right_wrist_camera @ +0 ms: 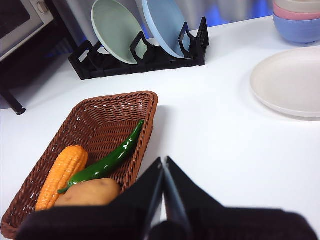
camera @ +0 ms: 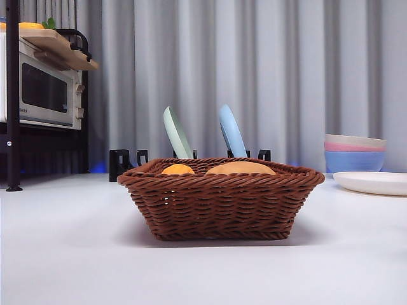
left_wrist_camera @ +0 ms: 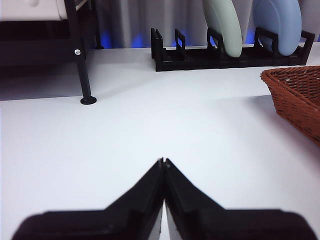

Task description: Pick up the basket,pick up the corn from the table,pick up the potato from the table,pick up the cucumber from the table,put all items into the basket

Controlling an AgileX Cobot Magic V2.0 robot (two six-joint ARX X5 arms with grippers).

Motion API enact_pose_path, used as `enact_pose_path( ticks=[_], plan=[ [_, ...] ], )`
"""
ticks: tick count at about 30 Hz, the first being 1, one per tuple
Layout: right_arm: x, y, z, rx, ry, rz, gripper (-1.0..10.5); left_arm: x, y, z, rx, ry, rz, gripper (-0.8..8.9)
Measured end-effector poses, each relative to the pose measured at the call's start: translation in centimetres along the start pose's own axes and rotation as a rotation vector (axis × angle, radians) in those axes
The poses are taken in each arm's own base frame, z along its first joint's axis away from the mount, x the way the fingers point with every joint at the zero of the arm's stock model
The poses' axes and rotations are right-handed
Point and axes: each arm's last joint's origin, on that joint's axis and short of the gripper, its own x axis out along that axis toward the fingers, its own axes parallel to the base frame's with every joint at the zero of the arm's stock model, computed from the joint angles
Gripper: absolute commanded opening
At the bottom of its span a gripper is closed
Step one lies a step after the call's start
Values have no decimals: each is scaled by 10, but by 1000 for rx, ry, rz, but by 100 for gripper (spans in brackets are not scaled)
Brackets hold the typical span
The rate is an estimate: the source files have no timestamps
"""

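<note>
All three vegetables are lying inside the basket (right_wrist_camera: 107, 117), which is resting on the white tabletop (camera: 76, 254); judged from this, the loading looks finished, nothing left to fetch. Next move, if any, is probably only parking the arms.

Basket contents, from the right wrist view: the corn (right_wrist_camera: 62, 172) is lying along one side wall, the cucumber (right_wrist_camera: 107, 160), long, thin and glossy green, is lying diagonally beside it, the potato (right_wrist_camera: 90, 193) is sitting at the near end, touching the cucumber's stem end.

Right pincer (right_wrist_camera: 163, 162) is hanging off the basket's near right side, jaws closed, gripping nothing. Left pincer (left_wrist_camera: 163, 162) is hovering over bare tabletop, well apart from the basket, jaws together, empty.
</note>
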Motion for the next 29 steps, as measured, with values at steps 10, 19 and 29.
enact_pose_path(
  ticks=[10, 19, 29],
  plan=[
    [0, 0, 0, 2, 0, 0, 2, 0, 0, 0, 0, 0, 0, -3],
    [0, 0, 0, 2, 0, 0, 2, 0, 0, 0, 0, 0, 0, -3],
    [-6, -6, 0, -267, -57, -32, 2, 0, 0, 0, 0, 0, 0, -3]
  ],
)
